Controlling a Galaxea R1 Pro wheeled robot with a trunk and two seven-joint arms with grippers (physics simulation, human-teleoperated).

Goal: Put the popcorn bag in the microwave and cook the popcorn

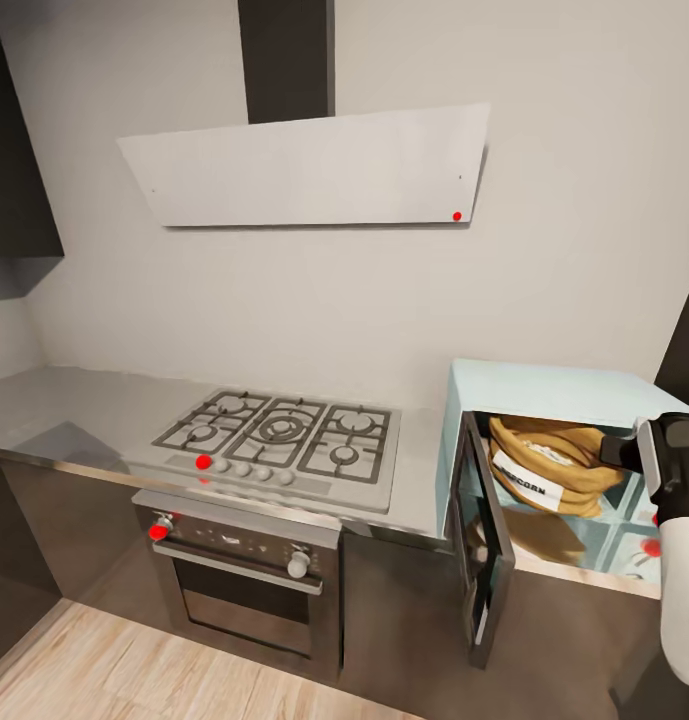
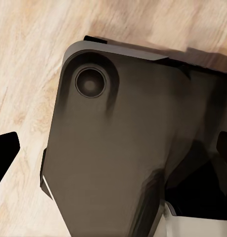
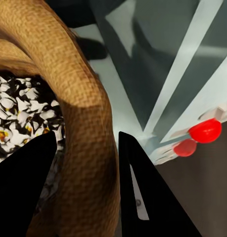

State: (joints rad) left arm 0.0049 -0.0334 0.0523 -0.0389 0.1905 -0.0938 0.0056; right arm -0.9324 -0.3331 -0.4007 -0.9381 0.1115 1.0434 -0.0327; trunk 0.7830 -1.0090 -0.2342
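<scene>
From the head: popcorn bag (image 1: pixel 549 468) inside the open microwave (image 1: pixel 544 395) on the countertop (image 1: pixel 64 410). Right wrist: right gripper (image 3: pixel 86 163) straddling the bag's rolled rim, popped kernels inside; release gently, withdraw straight. Left wrist: floor (image 2: pixel 29 59) below, left gripper's state untellable.

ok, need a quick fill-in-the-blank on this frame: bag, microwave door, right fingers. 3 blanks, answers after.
1. The popcorn bag sits inside the ____.
2. The microwave door is ____.
3. In the right wrist view, the right gripper's fingers straddle the bag's rolled ____, with white popped kernels visible inside.

Missing words: microwave; open; rim
</scene>
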